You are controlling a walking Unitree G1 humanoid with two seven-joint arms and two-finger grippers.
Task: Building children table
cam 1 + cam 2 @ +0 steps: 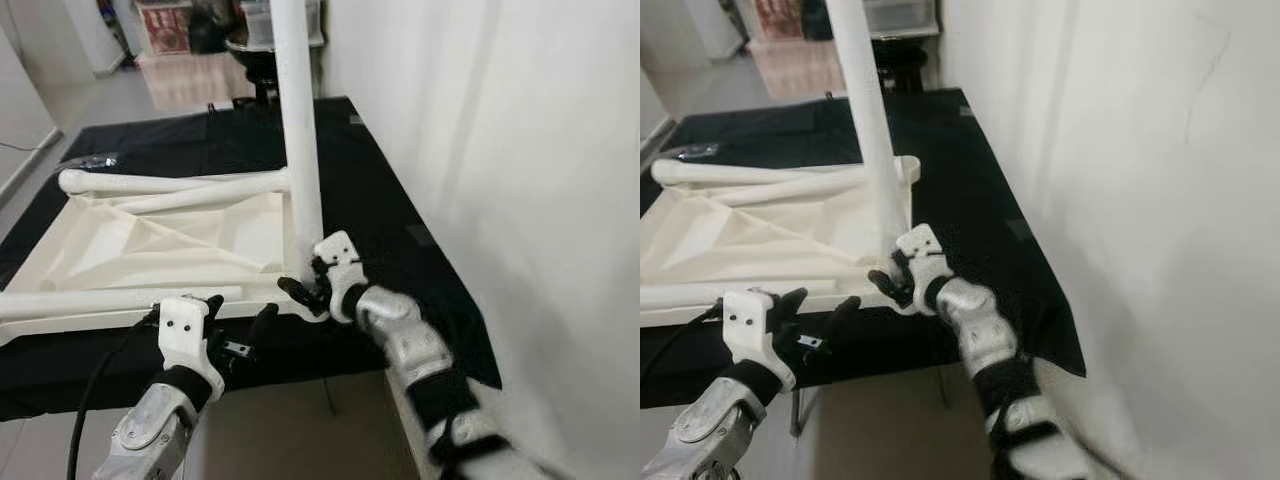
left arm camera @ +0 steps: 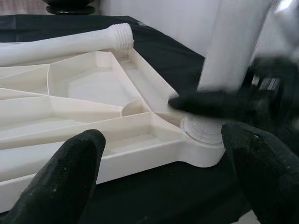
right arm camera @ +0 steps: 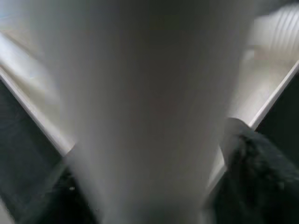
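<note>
A white tabletop (image 1: 150, 245) lies upside down on a black-covered table (image 1: 400, 220), ribbed underside up. From its near right corner an upright leg (image 1: 300, 130) rises, long axis vertical. The right gripper (image 1: 310, 290) pinches that leg at its base, right at the corner socket (probably screwing it in). Three more legs (image 1: 170, 182) lie flat on the tabletop. The left gripper (image 1: 235, 325) hovers just short of the near edge, fingers spread.
</note>
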